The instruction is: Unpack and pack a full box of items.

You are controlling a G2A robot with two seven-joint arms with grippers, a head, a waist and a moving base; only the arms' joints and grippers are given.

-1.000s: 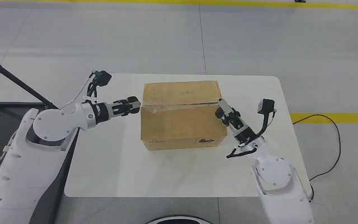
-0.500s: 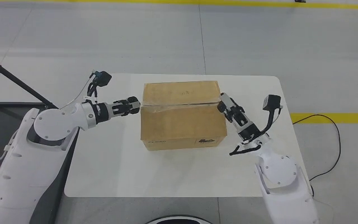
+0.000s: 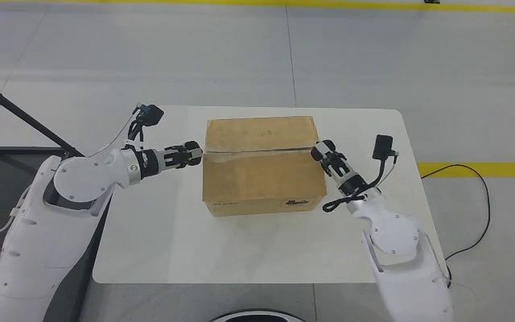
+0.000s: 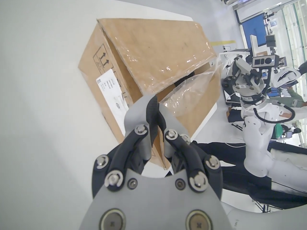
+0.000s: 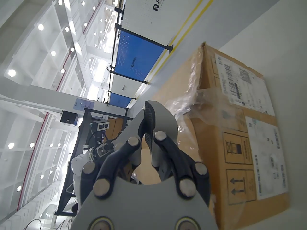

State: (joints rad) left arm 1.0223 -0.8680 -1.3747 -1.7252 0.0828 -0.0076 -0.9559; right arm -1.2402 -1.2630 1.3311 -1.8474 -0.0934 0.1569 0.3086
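Top view: a brown cardboard box (image 3: 257, 165) sits near the middle of the white bench (image 3: 362, 241), its long sides running across the robot's front. A seam runs along the length of its lid, and the box stands on its base with the flaps down or nearly so.

The left gripper (image 3: 195, 151) is at the box's left end, level with the top edge and touching or just short of it. From the left wrist view its two fingers are pressed together, pad against pad, with nothing seen between them. Loose clear tape (image 4: 189, 92) bulges from the lid just beyond the fingertips, and one flap stands slightly raised with a dark gap under it. A white label (image 4: 111, 89) is stuck to the end face of the box.

The right gripper (image 3: 322, 149) is at the box's right end, also by the top edge. Its fingers are likewise closed tight on each other, beside crinkled tape at that corner.
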